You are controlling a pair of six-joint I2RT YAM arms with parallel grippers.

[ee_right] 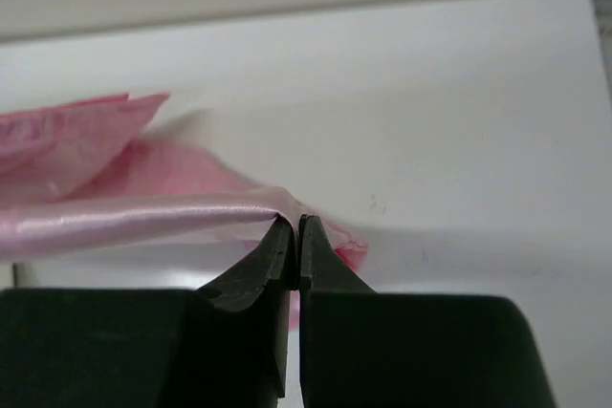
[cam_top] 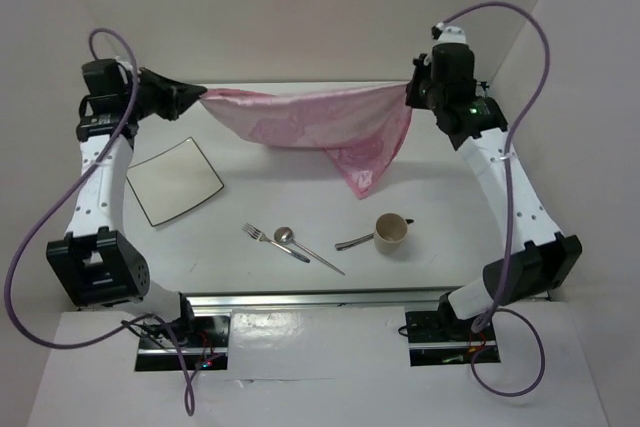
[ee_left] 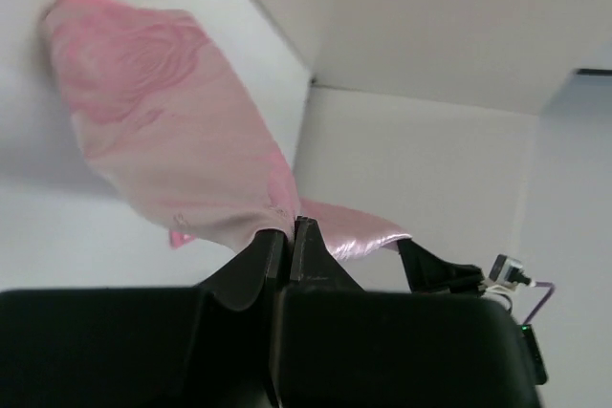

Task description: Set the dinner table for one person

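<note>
A shiny pink cloth [cam_top: 318,122] hangs stretched in the air over the far part of the dinner table [cam_top: 440,187], one corner drooping low. My left gripper [cam_top: 200,97] is shut on its left corner, and my right gripper [cam_top: 410,93] is shut on its right corner. In the left wrist view the cloth [ee_left: 172,140] fans out from the pinched tips of the gripper [ee_left: 291,226]. In the right wrist view the cloth [ee_right: 124,222] runs off to the left from the closed tips of the gripper [ee_right: 296,224].
A white square plate [cam_top: 174,181] lies at the left. Near the front edge lie a fork [cam_top: 274,242], a spoon [cam_top: 305,249] and a beige cup [cam_top: 392,232] with a knife beside it. White walls close in the back and sides.
</note>
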